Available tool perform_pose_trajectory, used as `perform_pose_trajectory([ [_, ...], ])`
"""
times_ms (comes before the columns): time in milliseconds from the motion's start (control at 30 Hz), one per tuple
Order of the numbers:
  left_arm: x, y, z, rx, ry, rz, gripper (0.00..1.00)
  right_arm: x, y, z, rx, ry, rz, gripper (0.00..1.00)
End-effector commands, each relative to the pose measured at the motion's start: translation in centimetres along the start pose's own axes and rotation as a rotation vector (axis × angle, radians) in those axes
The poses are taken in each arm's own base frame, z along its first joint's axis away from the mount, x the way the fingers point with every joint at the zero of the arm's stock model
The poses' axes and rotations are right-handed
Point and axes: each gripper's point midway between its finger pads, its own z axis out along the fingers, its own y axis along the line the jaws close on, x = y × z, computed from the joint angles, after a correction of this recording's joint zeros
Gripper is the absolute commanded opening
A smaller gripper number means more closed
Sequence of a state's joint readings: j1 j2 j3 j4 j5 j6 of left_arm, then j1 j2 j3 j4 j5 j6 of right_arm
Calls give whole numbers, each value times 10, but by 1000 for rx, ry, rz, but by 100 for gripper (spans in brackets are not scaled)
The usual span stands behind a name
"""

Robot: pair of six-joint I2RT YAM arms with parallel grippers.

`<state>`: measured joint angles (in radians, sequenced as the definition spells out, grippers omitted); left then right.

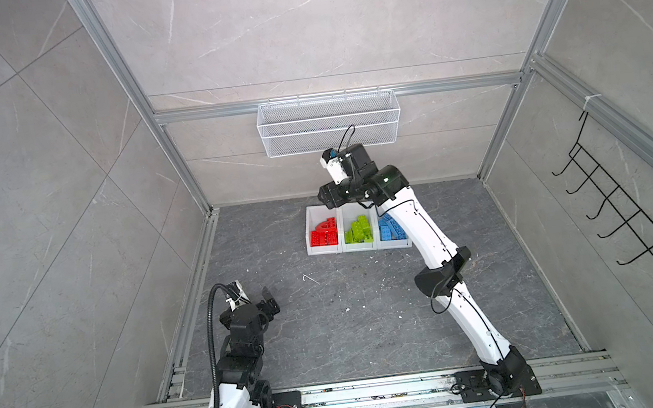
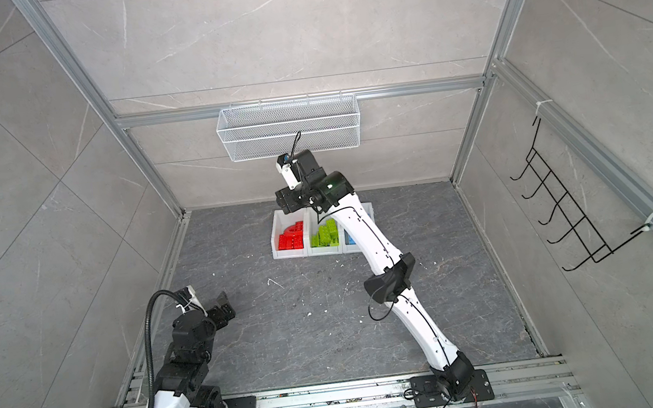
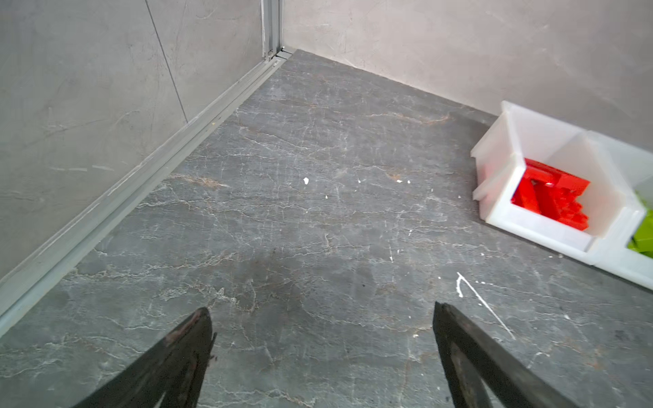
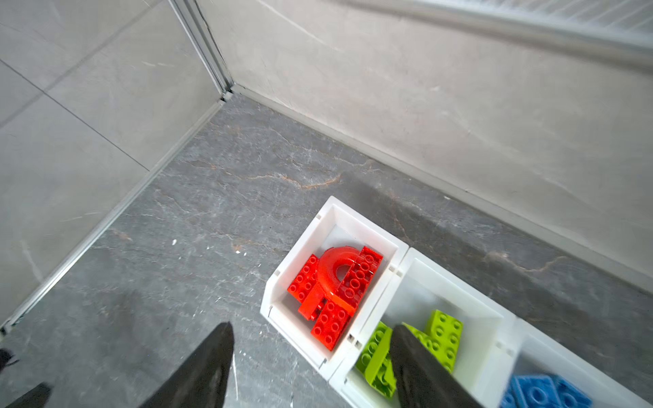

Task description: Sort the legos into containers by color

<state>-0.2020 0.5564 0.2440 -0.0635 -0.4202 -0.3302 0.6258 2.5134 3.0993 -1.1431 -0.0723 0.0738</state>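
Observation:
Three joined white containers [image 1: 323,249] stand in a row near the back wall. Red legos [image 1: 324,233], with a red arch [image 4: 335,261] on top, fill the left bin. Lime green legos [image 1: 358,230] lie in the middle bin and blue legos [image 1: 391,229] in the right one. My right gripper [image 1: 326,201] hangs above the bins' back left, open and empty; in the right wrist view its fingers [image 4: 311,332] straddle the wall between the red and green bins. My left gripper [image 1: 271,301] is open over bare floor at the front left, and in its wrist view [image 3: 322,318] nothing lies between the fingers.
A white wire mesh basket [image 1: 328,123] hangs on the back wall above the bins. A black wire hook rack [image 1: 617,201] is fixed to the right wall. Aluminium rails edge the dark stone floor [image 1: 350,315], which carries small white specks.

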Motion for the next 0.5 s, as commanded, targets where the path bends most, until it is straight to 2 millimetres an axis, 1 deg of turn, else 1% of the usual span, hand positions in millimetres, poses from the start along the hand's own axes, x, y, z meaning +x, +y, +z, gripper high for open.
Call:
perform_pose_trajectory([
  [0,-41,0,4,-51,-123,18,100,-17,8,-88,0,-32,-60,74],
  [67,-46,-5,13,-49,-141,52,100,-16,7,-120,18,-21,-68,74],
  [100,-49,-8,18,-51,-144,77,100,-19,8,-142,20,-31,-76,75],
  [133,-50,-9,22,-61,-141,99,100,-20,8,-159,25,-36,-84,76],
  [200,-55,-10,32,-91,-138,141,100,-22,5,-200,53,-67,-99,78],
  [233,-55,-10,37,-105,-128,155,100,-21,3,-211,62,-73,-97,79],
  [267,-57,-9,42,-121,-119,158,100,-25,-2,-238,77,-130,-86,83],
  [300,-57,-10,47,-127,-111,157,100,-21,-5,-251,80,-163,-82,87],
  [333,-58,-10,50,-126,-113,153,100,-14,-9,-262,94,-190,-87,91],
  [367,-58,-11,54,-122,-118,147,100,-4,-15,-274,124,-224,-90,94],
  [400,-58,-12,57,-109,-120,141,100,9,-24,-282,162,-253,-86,98],
  [467,-55,-11,63,-94,-115,135,100,43,-37,-273,211,-276,-73,100],
])
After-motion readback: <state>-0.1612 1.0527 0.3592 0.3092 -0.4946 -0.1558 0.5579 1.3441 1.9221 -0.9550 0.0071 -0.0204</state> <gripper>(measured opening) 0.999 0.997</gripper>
